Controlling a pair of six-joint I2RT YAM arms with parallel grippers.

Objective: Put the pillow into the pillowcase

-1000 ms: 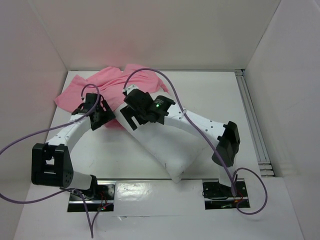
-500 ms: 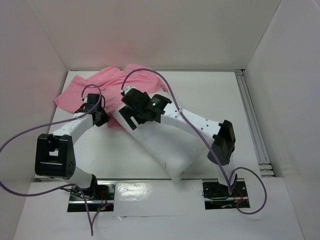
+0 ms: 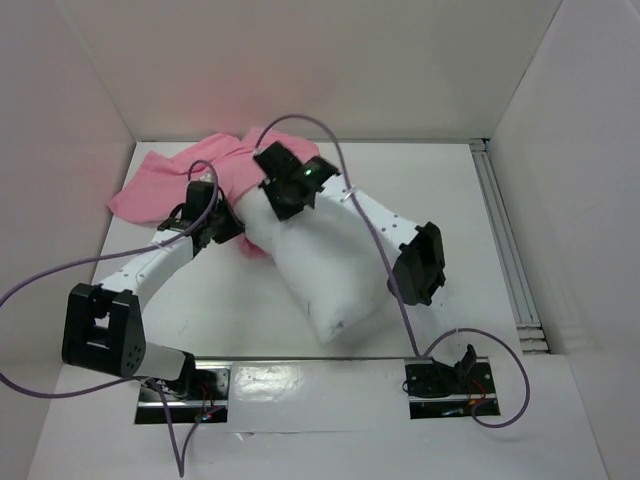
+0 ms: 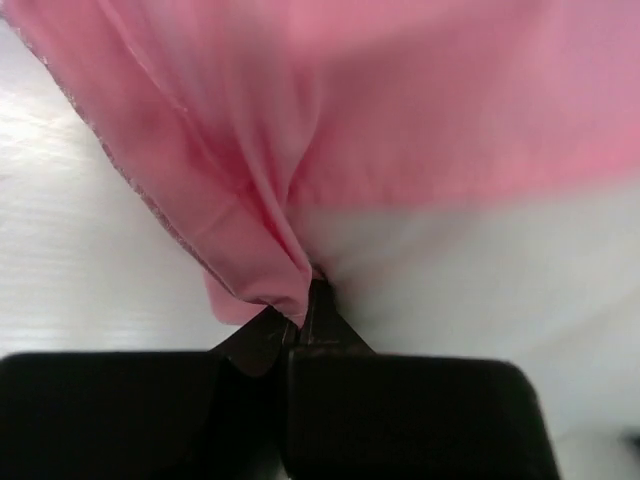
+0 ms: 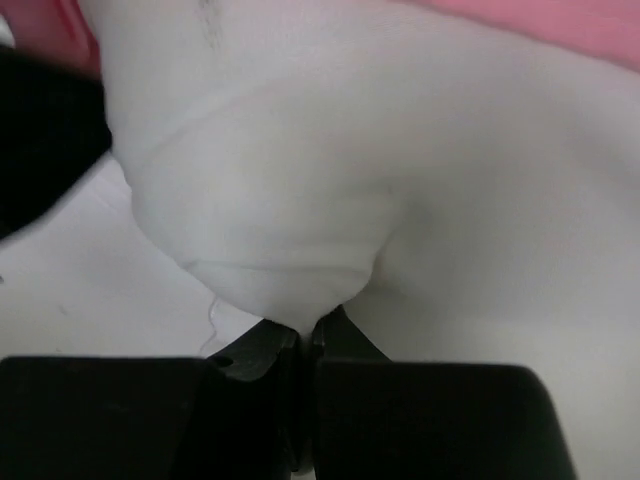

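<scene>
pink fabric, the pillowcase (image 3: 165,182), lies crumpled in the upper left of the top view, on the white table (image 3: 225,300) close to the back wall. its right-hand part runs under the two wrists. we cannot tell from any view where its opening lies.

at the front edge of that heap, left of centre, sits the left gripper (image 3: 222,226). in the left wrist view its two black fingers are pinched together on a gathered fold of the pink cloth, and the fold's patterned hem runs up towards the upper left of that frame. white stuffing-filled cloth shows directly behind the fold.

the pillow (image 3: 325,270) fills the centre of the top view. it lies slantwise, with one end at the upper left touching the pink cloth and the other end at the lower centre, near the arm bases. most of it is bare white. we cannot tell whether its upper end is inside the case or only beside it.

the right gripper (image 3: 283,188) is at the pillow's upper end, above centre. the right wrist view shows its fingers closed tight on a pinch of the white cover, which puckers around the grip. pink shows in the top corners of that frame.
</scene>
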